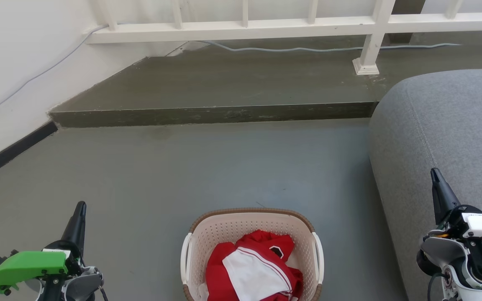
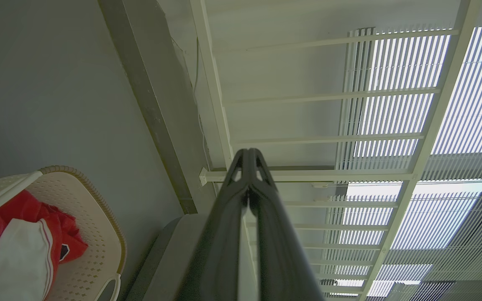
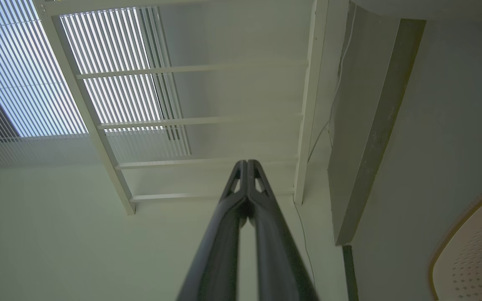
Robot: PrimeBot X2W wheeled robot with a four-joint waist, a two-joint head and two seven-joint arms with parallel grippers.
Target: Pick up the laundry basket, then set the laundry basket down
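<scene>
The laundry basket (image 1: 241, 221) stands on the grey floor at the bottom middle of the head view, cream with perforated walls, a brown rim and white side handles. Red and white clothes (image 1: 251, 267) lie inside it. My left gripper (image 1: 80, 207) is at the lower left, well apart from the basket, its fingers shut together with nothing in them. My right gripper (image 1: 434, 173) is at the lower right, in front of the sofa, also shut and empty. The left wrist view shows the shut gripper (image 2: 248, 154) and the basket (image 2: 98, 217) at its lower left. In the right wrist view the gripper (image 3: 247, 164) is shut, and the basket (image 3: 467, 246) sits at the lower right corner.
A grey sofa (image 1: 446, 138) fills the right side, close to the basket. A raised concrete step (image 1: 216, 113) crosses the floor ahead, with a white railing (image 1: 299, 25) and a cable (image 1: 283, 49) on it. A white wall (image 1: 11, 62) with a dark skirting runs along the left.
</scene>
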